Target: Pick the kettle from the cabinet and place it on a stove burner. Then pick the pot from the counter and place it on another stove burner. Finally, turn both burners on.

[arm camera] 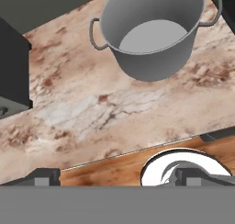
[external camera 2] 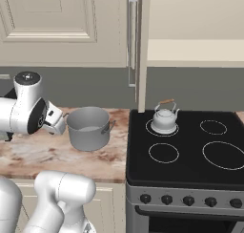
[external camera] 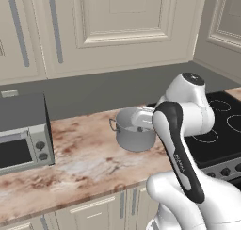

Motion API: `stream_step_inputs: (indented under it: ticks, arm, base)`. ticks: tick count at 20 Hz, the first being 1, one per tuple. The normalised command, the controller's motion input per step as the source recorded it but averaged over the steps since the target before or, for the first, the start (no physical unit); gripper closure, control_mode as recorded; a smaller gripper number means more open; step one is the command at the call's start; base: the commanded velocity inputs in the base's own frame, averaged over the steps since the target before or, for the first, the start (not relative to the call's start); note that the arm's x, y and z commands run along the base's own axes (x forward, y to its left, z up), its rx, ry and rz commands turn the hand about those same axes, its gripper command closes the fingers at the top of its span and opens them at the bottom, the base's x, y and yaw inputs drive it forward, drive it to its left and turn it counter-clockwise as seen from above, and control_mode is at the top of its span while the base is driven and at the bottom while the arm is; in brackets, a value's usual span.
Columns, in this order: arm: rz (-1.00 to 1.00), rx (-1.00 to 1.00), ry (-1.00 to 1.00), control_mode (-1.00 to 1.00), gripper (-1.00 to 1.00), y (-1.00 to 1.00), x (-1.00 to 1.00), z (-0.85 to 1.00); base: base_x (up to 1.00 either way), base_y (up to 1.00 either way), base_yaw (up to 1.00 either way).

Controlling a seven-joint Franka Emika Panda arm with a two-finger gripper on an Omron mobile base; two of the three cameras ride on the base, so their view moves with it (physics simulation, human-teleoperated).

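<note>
The small silvery kettle (external camera 2: 164, 117) with its brown-topped wire handle stands on the stove's (external camera 2: 188, 167) back left burner. The wide grey pot (external camera 2: 88, 128) (external camera: 134, 131) (arm camera: 151, 37) rests empty on the marble-look counter (external camera 2: 45, 155) (external camera: 84, 160), just left of the stove. In the right base view the white hand hovers close beside the pot's left rim. In the hand view my gripper (arm camera: 119, 177) is open, its fingertips (arm camera: 46, 177) far apart with nothing between them, and the pot lies ahead of them. The cabinet recess (external camera 2: 195, 50) above the stove holds nothing.
A grey toaster oven (external camera: 23, 137) (arm camera: 11, 71) stands on the counter left of the pot. A row of knobs (external camera 2: 167, 199) runs along the stove's front. Cream cupboards with bar handles (external camera: 56, 31) hang above the counter. Three burners (external camera 2: 163, 153) are bare.
</note>
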Motion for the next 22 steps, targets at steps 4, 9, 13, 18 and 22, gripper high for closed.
stream_step_inputs:
  ticks: [4, 9, 13, 18, 22]
  arm:
    - [-0.17, 0.00, 0.00, -1.00, -1.00, -0.05, 0.00, 0.00]
    - [-0.19, 0.00, 0.00, -1.00, -1.00, -0.12, 0.00, 0.00]
    - [-0.17, 0.00, 0.01, -1.00, -1.00, -0.20, 0.00, 0.00]
    - [-0.14, 0.00, 0.02, -1.00, -1.00, -0.22, 0.02, 0.00]
    - [-0.13, 0.02, 0.06, -1.00, -1.00, -0.22, 0.05, 0.00]
  base:
    - [0.00, 0.00, 0.00]
    - [0.00, 0.00, 0.00]
    - [0.00, 0.00, 0.00]
    - [0.00, 0.00, 0.00]
    - [0.00, 0.00, 0.00]
